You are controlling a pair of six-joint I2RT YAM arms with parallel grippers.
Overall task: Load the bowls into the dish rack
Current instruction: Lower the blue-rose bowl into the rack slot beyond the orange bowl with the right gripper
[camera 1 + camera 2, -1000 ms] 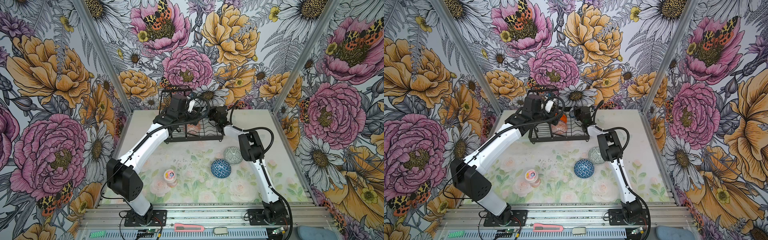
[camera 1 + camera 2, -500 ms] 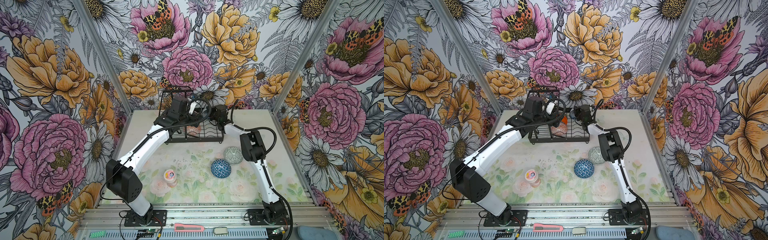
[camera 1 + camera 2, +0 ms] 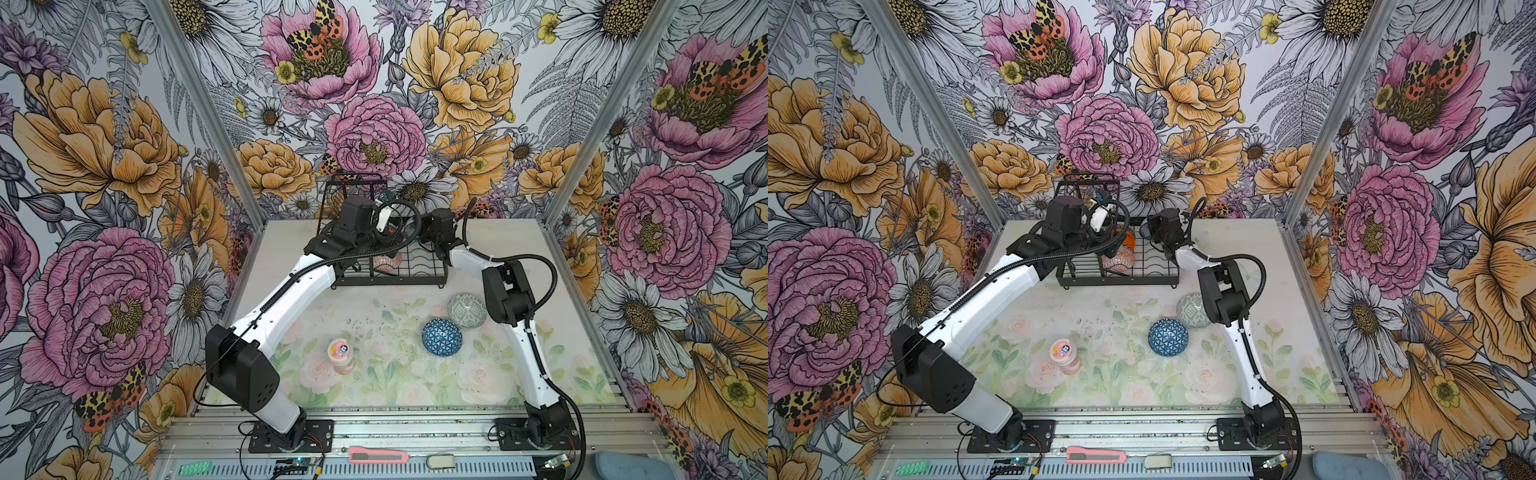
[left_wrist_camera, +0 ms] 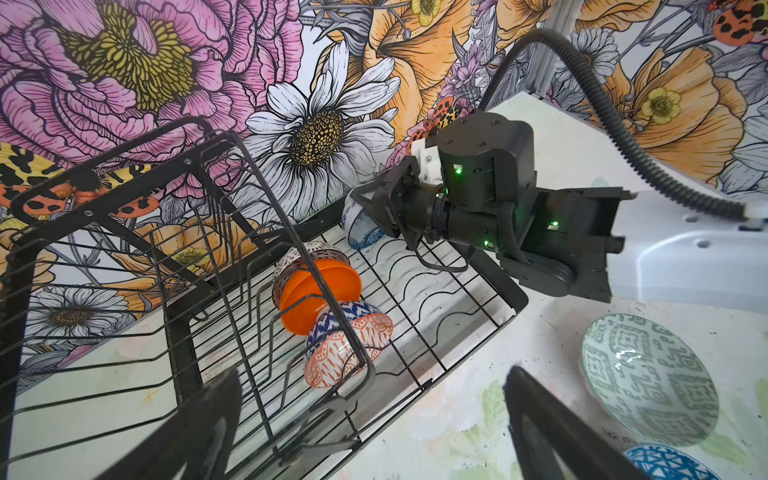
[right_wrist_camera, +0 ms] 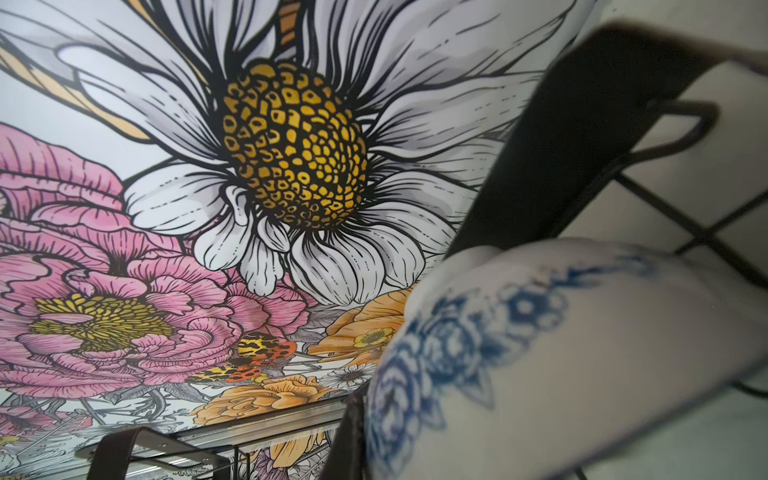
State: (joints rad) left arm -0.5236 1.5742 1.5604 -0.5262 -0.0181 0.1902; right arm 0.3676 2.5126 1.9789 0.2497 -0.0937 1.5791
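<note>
Presently my right gripper (image 4: 362, 208) straddles the white-blue floral bowl (image 4: 360, 235) at the 1 o'clock corner of the dish rack (image 3: 399, 279); pinching or slack, I cannot tell. Left gripper (image 4: 374, 372): jaws wide apart, empty, above the rack. Rack at table's 12 o'clock, holding the plain orange bowl (image 4: 320, 291) and orange geometric bowl (image 4: 349, 345). Grey-green bowl (image 3: 466, 311) and dark blue bowl (image 3: 441, 337) on the table a little right of centre, just beside each other.

On the table (image 3: 374, 386) are set a rack (image 3: 390, 282), a grey-green bowl (image 3: 466, 310), a blue bowl (image 3: 441, 337) and a jar (image 3: 340, 353).
</note>
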